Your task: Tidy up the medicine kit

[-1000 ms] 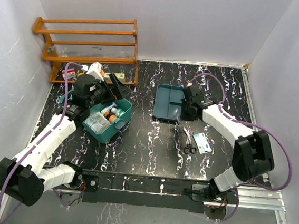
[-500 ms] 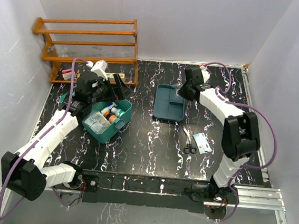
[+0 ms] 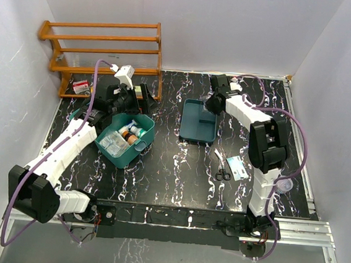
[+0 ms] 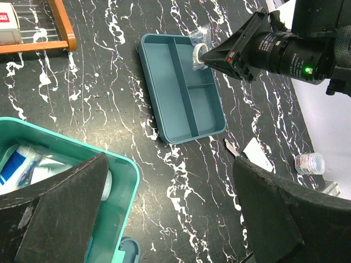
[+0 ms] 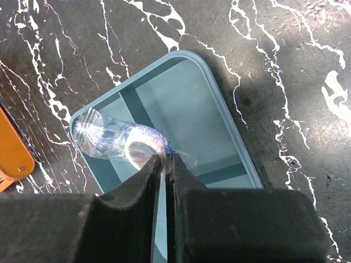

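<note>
The medicine kit (image 3: 125,140) is a teal-green case that stands open at the left with bottles and packets inside; its rim (image 4: 118,164) shows in the left wrist view. My left gripper (image 3: 135,99) hangs open and empty above the kit's far edge, next to the rack. My right gripper (image 5: 166,159) is shut on the plastic wrap of a tape roll (image 5: 129,143). It holds the roll (image 4: 198,52) just above the far end of the dark teal divided tray (image 3: 199,120), whose compartments (image 5: 219,126) hold nothing.
A wooden slatted rack (image 3: 102,50) stands at the back left with small boxes (image 3: 80,87) under it. Scissors (image 3: 223,170), a white card (image 3: 239,167) and a small clear cup (image 3: 284,187) lie to the right of the tray's near side.
My right gripper has swung from the tray's near right side to its far end, carrying the wrapped roll. The left arm has drawn back toward the rack, still open.
</note>
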`<state>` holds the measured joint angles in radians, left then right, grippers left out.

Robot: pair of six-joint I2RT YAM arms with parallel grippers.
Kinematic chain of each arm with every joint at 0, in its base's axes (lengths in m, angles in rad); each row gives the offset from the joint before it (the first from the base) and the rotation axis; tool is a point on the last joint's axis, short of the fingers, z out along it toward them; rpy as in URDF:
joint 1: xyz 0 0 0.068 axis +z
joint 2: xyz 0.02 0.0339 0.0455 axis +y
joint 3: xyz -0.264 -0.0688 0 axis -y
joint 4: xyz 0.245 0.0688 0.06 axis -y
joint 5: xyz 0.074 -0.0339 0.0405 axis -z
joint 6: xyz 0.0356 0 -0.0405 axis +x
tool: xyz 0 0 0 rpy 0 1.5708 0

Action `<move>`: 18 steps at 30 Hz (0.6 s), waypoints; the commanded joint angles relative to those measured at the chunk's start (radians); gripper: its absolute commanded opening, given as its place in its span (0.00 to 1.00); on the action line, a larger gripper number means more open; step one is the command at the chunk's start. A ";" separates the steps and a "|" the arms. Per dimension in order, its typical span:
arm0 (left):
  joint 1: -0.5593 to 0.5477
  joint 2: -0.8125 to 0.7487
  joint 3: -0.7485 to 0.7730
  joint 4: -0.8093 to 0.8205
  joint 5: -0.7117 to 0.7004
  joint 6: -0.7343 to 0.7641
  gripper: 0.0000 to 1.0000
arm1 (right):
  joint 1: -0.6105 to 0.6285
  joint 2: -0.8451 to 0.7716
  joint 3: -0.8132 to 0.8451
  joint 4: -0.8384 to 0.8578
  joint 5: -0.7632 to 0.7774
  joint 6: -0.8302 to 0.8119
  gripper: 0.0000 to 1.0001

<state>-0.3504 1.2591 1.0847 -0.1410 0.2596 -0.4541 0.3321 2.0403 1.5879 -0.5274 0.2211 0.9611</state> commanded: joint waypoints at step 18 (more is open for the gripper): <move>-0.021 -0.013 0.061 -0.024 -0.014 0.064 0.96 | 0.000 0.066 0.129 -0.148 -0.009 0.005 0.27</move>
<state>-0.3618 1.2625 1.0985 -0.1593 0.2535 -0.4168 0.3317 2.1368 1.6573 -0.6666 0.1841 0.9829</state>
